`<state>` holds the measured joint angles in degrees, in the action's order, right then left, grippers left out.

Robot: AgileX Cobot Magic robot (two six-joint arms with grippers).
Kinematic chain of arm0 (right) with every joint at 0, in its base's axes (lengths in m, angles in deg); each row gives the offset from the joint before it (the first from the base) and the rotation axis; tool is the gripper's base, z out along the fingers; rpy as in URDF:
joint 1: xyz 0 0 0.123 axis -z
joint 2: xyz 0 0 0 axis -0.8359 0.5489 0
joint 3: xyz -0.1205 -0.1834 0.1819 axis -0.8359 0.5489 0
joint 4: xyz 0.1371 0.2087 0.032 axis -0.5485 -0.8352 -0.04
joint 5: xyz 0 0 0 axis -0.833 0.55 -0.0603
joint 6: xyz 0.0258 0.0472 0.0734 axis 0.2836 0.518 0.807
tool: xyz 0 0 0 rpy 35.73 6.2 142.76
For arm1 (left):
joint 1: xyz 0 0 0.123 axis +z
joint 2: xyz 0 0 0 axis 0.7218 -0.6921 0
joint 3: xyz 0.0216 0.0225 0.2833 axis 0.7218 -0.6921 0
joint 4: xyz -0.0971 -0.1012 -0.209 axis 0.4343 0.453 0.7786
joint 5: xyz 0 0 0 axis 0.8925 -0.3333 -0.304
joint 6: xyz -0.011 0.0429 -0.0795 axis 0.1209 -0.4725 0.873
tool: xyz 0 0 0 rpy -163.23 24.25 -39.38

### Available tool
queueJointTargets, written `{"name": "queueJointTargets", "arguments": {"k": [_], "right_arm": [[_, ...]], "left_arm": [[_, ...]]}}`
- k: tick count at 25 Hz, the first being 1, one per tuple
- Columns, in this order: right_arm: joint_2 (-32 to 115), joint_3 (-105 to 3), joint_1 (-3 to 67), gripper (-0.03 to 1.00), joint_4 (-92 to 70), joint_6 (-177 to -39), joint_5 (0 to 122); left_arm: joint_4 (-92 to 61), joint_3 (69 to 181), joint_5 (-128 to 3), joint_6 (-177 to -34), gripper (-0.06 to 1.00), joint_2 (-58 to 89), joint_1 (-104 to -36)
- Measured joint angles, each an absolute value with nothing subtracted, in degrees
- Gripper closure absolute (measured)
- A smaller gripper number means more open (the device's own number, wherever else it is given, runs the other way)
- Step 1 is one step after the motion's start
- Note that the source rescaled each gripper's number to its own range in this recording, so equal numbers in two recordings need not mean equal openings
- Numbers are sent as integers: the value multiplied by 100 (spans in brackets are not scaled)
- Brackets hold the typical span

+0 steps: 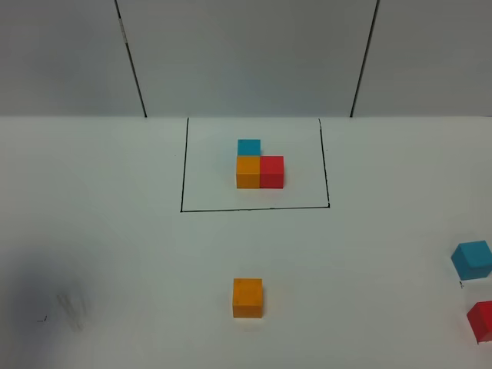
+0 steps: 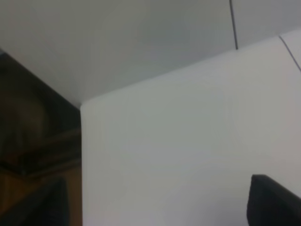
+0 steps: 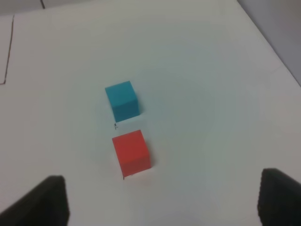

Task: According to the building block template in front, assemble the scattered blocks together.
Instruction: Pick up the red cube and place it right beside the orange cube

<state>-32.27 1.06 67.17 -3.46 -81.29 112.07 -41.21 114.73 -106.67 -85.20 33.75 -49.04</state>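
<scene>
Three loose matte cubes of equal size, the scattered blocks, lie on the white matte tabletop, nearer the robot than the building block template. The template is an L of blue, orange and red cubes touching face to face inside a thin black rectangular outline. The loose orange cube sits alone at centre front, in line with the template. The loose sky-blue cube and loose red cube lie well apart from it at the far right edge, near each other but not touching. The right gripper hangs just short of the red cube, jaws wide and empty. The red cube lies ahead between the finger lines, with the blue one beyond it. The right arm is judged the nearer for both. The cubes have no long axis, and their flat, sharp-edged faces sit slightly skewed to the jaws. The left gripper, jaws apart and empty, faces bare tabletop.
</scene>
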Motion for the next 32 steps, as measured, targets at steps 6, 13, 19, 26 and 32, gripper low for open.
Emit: {"name": "queueJointTargets", "arguments": {"k": [6, 13, 19, 26, 32], "right_arm": [[-3227, 106, 6717, 30, -346, -8129, 11207], [-3227, 106, 6717, 30, -346, -8129, 11207], [-3227, 106, 6717, 30, -346, -8129, 11207], [-3227, 106, 6717, 30, -346, -8129, 11207], [-3227, 106, 6717, 30, -408, -8129, 11207]], "left_arm": [[-3756, 11454, -11057, -8527, 28, 4749, -4904], [-3369, 10568, -11669, -8362, 28, 6312, -4904], [-3028, 9401, -11639, -8110, 28, 7861, -4904], [-2897, 8419, -12072, -7901, 28, 8823, -4876], [-2722, 7970, -12172, -7433, 28, 8878, -4856]]}}
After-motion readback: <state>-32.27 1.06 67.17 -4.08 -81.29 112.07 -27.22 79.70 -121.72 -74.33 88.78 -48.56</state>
